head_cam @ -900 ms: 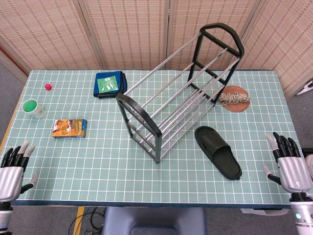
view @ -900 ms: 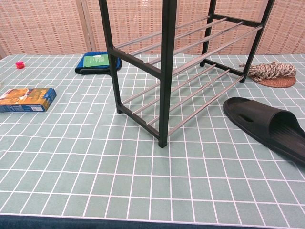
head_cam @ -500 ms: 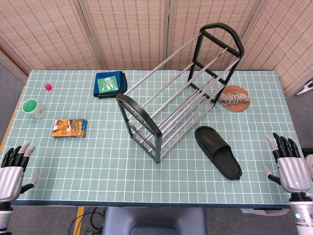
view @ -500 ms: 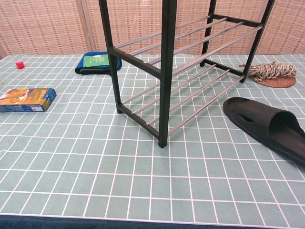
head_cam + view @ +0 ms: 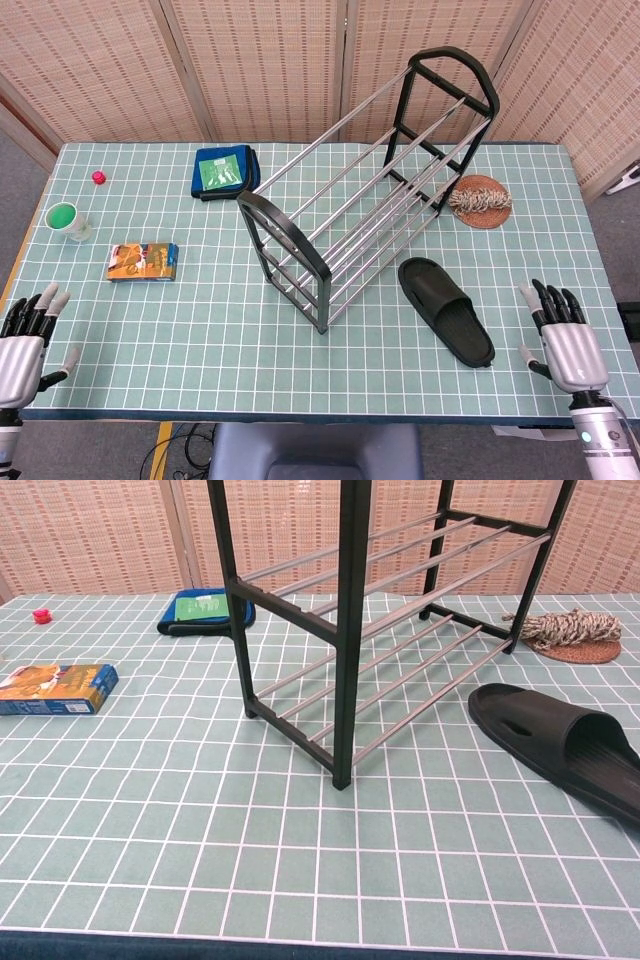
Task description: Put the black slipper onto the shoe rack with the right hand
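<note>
The black slipper (image 5: 447,311) lies flat on the green gridded table, right of the shoe rack; the chest view also shows the slipper (image 5: 560,745) at its right edge. The black-framed shoe rack (image 5: 366,190) with silver rails stands diagonally at mid-table, and the rack (image 5: 345,630) fills the chest view's centre. My right hand (image 5: 560,338) hovers at the table's front right corner, fingers spread, holding nothing, a short way right of the slipper's heel. My left hand (image 5: 22,338) sits at the front left corner, fingers apart and empty. Neither hand shows in the chest view.
A coil of rope on a brown mat (image 5: 481,200) lies behind the slipper. A blue pouch (image 5: 224,171), an orange box (image 5: 143,261), a green cup (image 5: 66,219) and a small red cap (image 5: 98,177) occupy the left half.
My right hand has shifted left, toward the slipper, and slightly down. The left hand has barely moved. The slipper and rack are unchanged.
</note>
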Controlling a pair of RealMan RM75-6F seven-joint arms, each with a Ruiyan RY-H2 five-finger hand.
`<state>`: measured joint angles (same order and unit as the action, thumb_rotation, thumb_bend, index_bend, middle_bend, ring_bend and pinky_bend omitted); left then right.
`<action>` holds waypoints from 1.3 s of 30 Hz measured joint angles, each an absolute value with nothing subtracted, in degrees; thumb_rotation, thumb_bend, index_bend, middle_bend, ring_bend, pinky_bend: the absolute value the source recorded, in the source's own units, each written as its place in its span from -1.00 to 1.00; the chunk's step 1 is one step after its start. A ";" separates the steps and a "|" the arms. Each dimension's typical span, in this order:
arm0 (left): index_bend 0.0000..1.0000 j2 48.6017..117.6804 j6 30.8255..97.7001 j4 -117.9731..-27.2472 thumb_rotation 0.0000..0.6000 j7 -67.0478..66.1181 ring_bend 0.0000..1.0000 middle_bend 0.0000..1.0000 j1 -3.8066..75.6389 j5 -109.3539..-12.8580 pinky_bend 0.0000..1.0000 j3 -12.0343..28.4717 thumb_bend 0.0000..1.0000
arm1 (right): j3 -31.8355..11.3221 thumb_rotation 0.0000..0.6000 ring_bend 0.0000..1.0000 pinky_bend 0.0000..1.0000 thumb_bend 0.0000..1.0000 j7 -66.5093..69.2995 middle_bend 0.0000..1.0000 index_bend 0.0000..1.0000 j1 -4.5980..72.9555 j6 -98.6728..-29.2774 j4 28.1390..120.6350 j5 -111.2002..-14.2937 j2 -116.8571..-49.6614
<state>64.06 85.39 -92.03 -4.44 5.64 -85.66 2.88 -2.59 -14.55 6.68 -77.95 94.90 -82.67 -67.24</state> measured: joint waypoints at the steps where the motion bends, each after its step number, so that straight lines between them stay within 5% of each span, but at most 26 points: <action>1: -0.96 63.80 85.60 -92.07 1.00 -3.72 -1.00 -1.00 5.57 -85.86 -1.00 2.87 -0.24 | -2.56 1.00 -1.00 -1.00 -0.51 -15.19 -1.00 -1.00 6.98 -77.31 94.96 -82.34 -67.84; 23: -0.96 61.82 88.96 -91.94 1.00 1.45 -1.00 -1.00 4.06 -88.51 -1.00 2.30 -0.25 | 0.03 1.00 -1.00 -1.00 -0.57 -22.44 -1.00 -1.00 10.40 -70.86 90.25 -80.05 -79.56; 39: -0.96 62.18 91.77 -92.45 1.00 0.09 -1.00 -1.00 2.70 -90.67 -1.00 1.64 -0.25 | -3.84 1.00 -1.00 -1.00 -0.56 -16.26 -1.00 -1.00 12.52 -68.83 80.25 -76.27 -80.80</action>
